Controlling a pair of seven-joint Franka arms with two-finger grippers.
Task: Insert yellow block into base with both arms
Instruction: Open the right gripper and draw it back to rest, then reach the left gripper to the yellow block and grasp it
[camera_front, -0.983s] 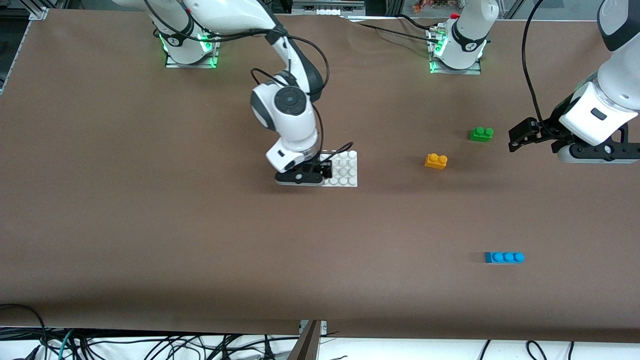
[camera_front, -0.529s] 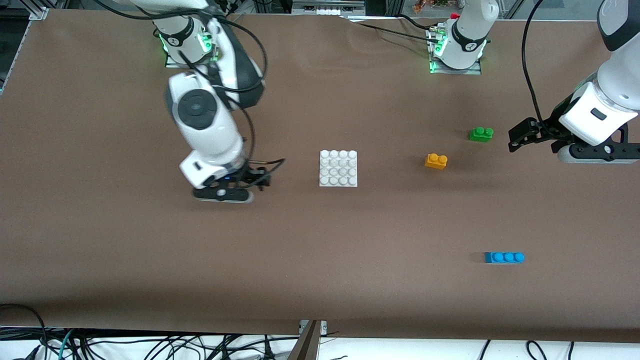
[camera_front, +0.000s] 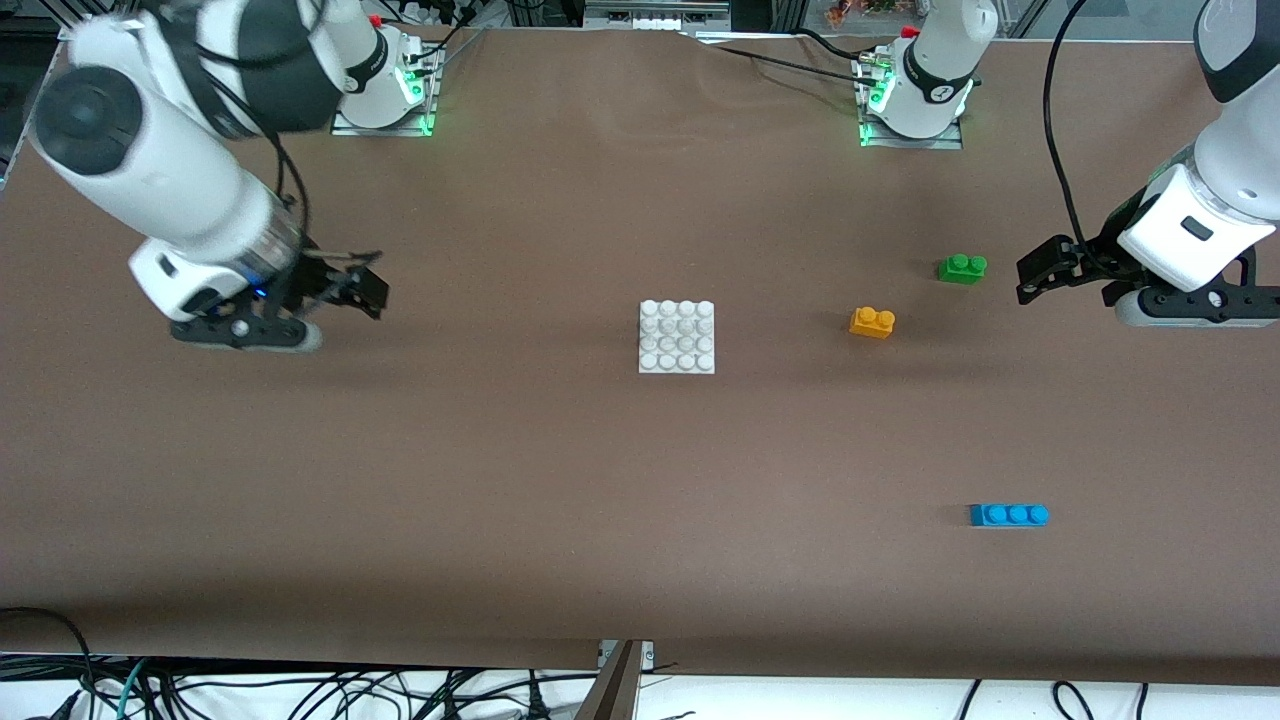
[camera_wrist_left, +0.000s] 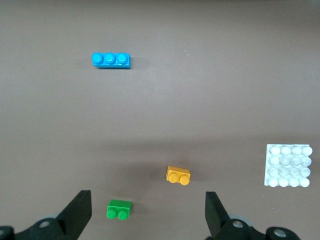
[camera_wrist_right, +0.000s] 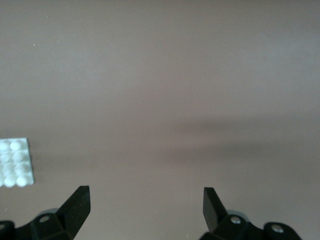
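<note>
Where bricks lie scattered, brown table (camera_front: 560, 500).

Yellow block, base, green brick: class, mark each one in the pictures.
yellow block (camera_front: 871, 323): front view, middle of its top.
base (camera_front: 677, 338): front view, centre of its studded face.
green brick (camera_wrist_left: 119, 209): left wrist view, its top.

A brown tabletop (camera_front: 560, 500) fills the view. Black cables (camera_front: 300, 695) tangle along its near edge, over a white floor.
</note>
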